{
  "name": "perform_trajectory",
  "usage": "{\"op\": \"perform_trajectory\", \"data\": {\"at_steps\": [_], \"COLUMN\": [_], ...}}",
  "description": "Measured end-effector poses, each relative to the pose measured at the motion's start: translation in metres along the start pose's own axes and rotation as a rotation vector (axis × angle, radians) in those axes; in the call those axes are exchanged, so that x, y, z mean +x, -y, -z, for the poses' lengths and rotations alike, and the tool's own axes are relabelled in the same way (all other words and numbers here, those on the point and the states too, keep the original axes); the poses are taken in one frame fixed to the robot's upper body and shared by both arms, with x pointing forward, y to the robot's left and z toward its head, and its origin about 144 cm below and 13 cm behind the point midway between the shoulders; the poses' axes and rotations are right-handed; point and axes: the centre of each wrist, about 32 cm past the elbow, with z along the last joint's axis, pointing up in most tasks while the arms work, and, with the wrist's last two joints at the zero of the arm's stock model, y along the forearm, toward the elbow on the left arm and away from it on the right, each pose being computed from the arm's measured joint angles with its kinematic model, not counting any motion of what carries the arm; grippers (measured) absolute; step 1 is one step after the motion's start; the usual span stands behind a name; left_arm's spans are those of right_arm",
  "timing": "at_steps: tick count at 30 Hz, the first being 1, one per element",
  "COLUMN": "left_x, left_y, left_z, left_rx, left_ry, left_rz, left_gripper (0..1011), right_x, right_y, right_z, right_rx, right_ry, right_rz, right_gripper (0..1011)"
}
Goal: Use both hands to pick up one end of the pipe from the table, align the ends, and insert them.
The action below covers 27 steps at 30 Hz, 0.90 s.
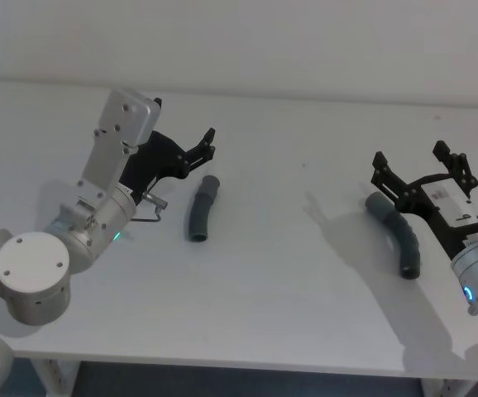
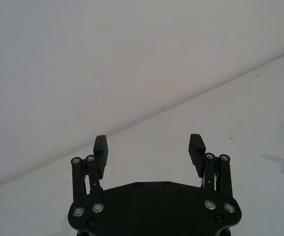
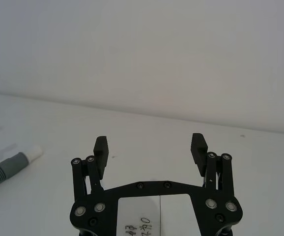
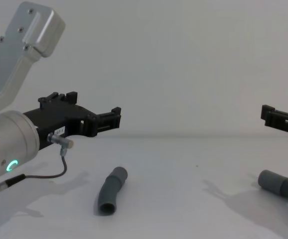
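The table (image 1: 289,314) carries two pipe pieces lying flat and well apart, one on each side of the robot. The left gripper (image 1: 209,144) hangs above the table on the left, jaws released and empty, pointing toward the middle. The right gripper (image 1: 413,161) hangs above the table on the right, jaws likewise spread with nothing between them. The left piece (image 1: 202,207) lies just to the right of the left jaws and nearer the robot. Its long axis runs near to far with a slight bow. The right piece (image 1: 398,236) lies below the right jaws and a little nearer the robot. Its long axis runs from far left to near right, and its far end sits closest to the jaws. Treat each gripper as the nearer one for the piece on its own side. Neither jaw gap straddles its piece yet, so expect each gripper to need lowering with its gap set across the long axis. In the right wrist view, a white tip (image 3: 34,152) lies outside the jaw gap. It is probably the far end of the left piece.
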Motion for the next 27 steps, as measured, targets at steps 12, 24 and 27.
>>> {"op": "perform_trajectory", "data": {"at_steps": [12, 24, 27], "left_x": [0.0, 0.0, 0.0], "left_y": [0.0, 0.0, 0.0], "left_z": [0.0, 0.0, 0.0], "left_rx": [0.0, 0.0, 0.0], "left_ry": [0.0, 0.0, 0.0], "left_rz": [0.0, 0.0, 0.0], "left_gripper": [1000, 1000, 1000], "right_x": [0.0, 0.0, 0.0], "right_y": [0.0, 0.0, 0.0], "right_z": [0.0, 0.0, 0.0], "right_rx": [0.0, 0.0, 0.0], "right_ry": [0.0, 0.0, 0.0], "right_rz": [0.0, 0.0, 0.0], "right_gripper": [1004, 1004, 1004]}}
